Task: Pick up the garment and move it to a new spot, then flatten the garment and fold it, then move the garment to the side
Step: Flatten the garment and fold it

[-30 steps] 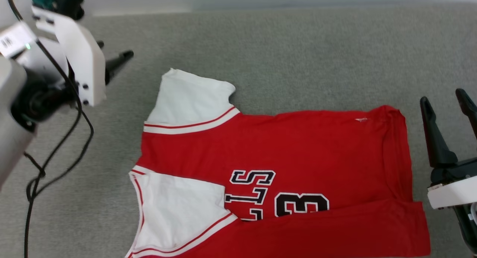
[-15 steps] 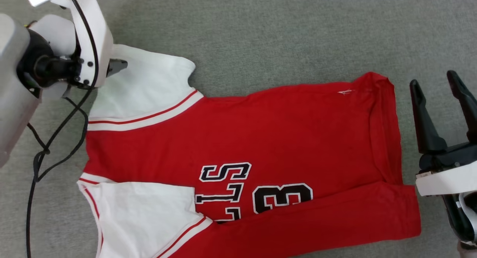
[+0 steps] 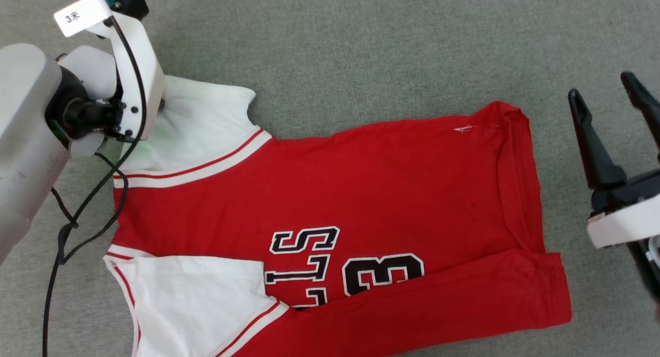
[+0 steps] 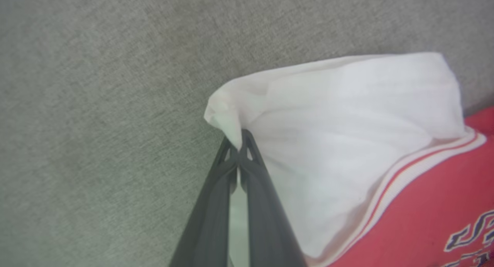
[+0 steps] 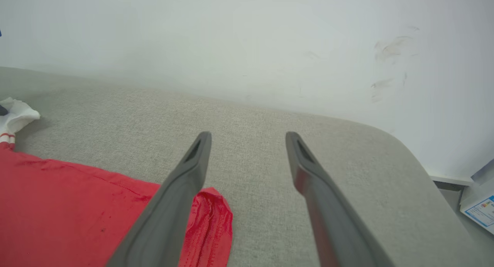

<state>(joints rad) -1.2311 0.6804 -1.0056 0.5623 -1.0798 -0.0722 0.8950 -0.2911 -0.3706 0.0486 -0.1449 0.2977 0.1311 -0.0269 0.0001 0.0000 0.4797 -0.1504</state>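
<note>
Just changed: a second ago my left gripper (image 4: 240, 143) stood spread, with its tips short of the shirt. Now its two fingers are pressed together on the outer corner of the far sleeve (image 4: 347, 124).
Left jaws: closed tight on a thin pinch of white cloth, which bunches into a small peak just past my tips.
Right jaws: my right gripper (image 3: 603, 88) is as wide as before and has hold of nothing.
What it means: I judge the grasp is made. I can now draw this sleeve, either out to flatten it or in over the body as a fold. Nothing has been lifted yet.
Garment position: the garment (image 3: 330, 192) lies on the grey cloth surface (image 3: 361, 47) between my two grippers. Its sleeve end is at my left jaws. Its hem corner (image 5: 210, 209) lies just beside my right jaws, apart from them.
Garment look: a red body, mostly flat. The far sleeve is white with red-and-white trim. The near sleeve (image 3: 196, 295) is laid over the chest.
Front: black white-edged letters (image 3: 304, 259) and a "3" (image 3: 384, 274), partly covered by a long red flap turned up along the near edge.
Risk: the pinch is small, so I think a hard pull could slip it free.
</note>
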